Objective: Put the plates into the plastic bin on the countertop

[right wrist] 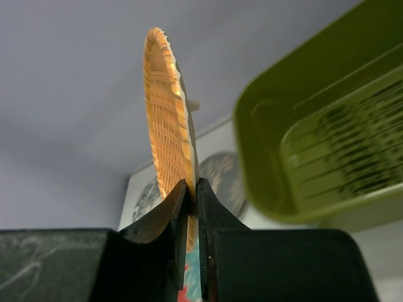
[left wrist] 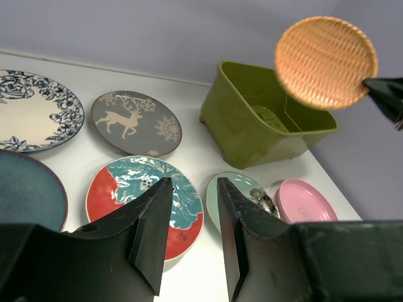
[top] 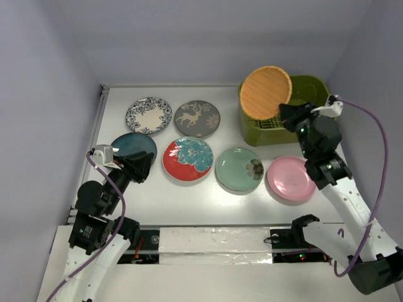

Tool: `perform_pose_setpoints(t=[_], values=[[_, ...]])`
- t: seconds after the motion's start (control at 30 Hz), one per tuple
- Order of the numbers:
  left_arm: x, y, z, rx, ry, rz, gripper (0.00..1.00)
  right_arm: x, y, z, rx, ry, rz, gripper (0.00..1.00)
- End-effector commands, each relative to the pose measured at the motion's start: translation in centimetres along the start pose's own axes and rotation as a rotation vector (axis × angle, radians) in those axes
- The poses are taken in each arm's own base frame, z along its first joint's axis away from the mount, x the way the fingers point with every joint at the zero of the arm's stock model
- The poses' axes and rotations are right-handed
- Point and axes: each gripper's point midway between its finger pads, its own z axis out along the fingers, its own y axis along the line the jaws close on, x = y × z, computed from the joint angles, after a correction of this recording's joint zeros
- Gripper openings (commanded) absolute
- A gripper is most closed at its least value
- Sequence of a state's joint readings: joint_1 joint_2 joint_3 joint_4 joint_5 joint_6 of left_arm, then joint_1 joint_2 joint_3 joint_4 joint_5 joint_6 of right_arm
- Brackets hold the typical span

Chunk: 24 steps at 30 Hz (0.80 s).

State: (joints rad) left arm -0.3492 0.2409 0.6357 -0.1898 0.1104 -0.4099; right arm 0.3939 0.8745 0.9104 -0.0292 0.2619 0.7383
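Observation:
My right gripper (top: 286,112) is shut on the rim of the orange woven plate (top: 265,92) and holds it on edge above the left end of the olive-green plastic bin (top: 315,88). In the right wrist view the plate (right wrist: 165,113) stands upright between my fingers, with the bin (right wrist: 327,132) to the right. On the white countertop (top: 157,195) lie the blue-white floral plate (top: 148,115), grey deer plate (top: 198,118), dark teal plate (top: 133,145), red-teal floral plate (top: 187,158), mint green plate (top: 239,169) and pink plate (top: 291,178). My left gripper (top: 146,167) is open and empty, by the dark teal plate.
Pale lilac walls close in the countertop at the back and both sides. A purple cable (top: 381,163) loops beside the right arm. The bin's ribbed slotted floor (right wrist: 352,151) shows nothing in it.

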Motion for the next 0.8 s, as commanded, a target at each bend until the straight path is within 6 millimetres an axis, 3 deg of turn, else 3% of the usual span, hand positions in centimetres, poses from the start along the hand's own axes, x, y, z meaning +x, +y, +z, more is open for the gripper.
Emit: perform_pose_setpoints(t=[0.0,0.1,0.2,0.23,0.3,0.33,0.4,0.47,0.5,0.77], values=[[-0.9,-0.8,-0.4,0.032,-0.041,-0.008,0.32,-3.9,-2.4,1.1,0.087,-0.052,-0.093,0.00],[-1.2,-1.0,-0.8,0.040,-0.056,-0.010,0.32,-5.3,-5.4,3.4,0.173,-0.029,-0.120,0.00],[-1.3,-1.2,-1.0,0.046,-0.061,-0.014,0.32,-5.4,-9.1,5.5,0.273,0.012,-0.144,0.00],[-1.4,-1.4,-1.1,0.054,-0.063,-0.015,0.32,-5.9,-9.3,6.1,0.278,0.013,-0.149,0.00],[-1.4,-1.3,-1.2,0.048,-0.065,-0.016,0.32,-5.2,-11.4,7.4,0.321,0.061,-0.151,0.00],[-1.4,-1.3,-1.2,0.048,-0.068,-0.016,0.32,-6.0,-11.9,7.8,0.326,0.053,-0.149,0.00],[-1.5,-1.4,-1.3,0.051,-0.070,-0.018,0.33,-5.0,-13.5,9.0,0.354,0.112,-0.156,0.00],[-1.6,-1.3,-1.4,0.047,-0.075,-0.020,0.33,-5.5,-13.1,10.2,0.337,0.120,-0.179,0.00],[-1.6,-1.2,-1.3,0.040,-0.077,-0.023,0.33,-4.6,-14.8,10.9,0.380,0.163,-0.176,0.00],[-1.0,-0.4,-0.8,-0.009,-0.042,-0.030,0.33,-0.3,-20.2,14.6,0.447,0.325,-0.152,0.00]])
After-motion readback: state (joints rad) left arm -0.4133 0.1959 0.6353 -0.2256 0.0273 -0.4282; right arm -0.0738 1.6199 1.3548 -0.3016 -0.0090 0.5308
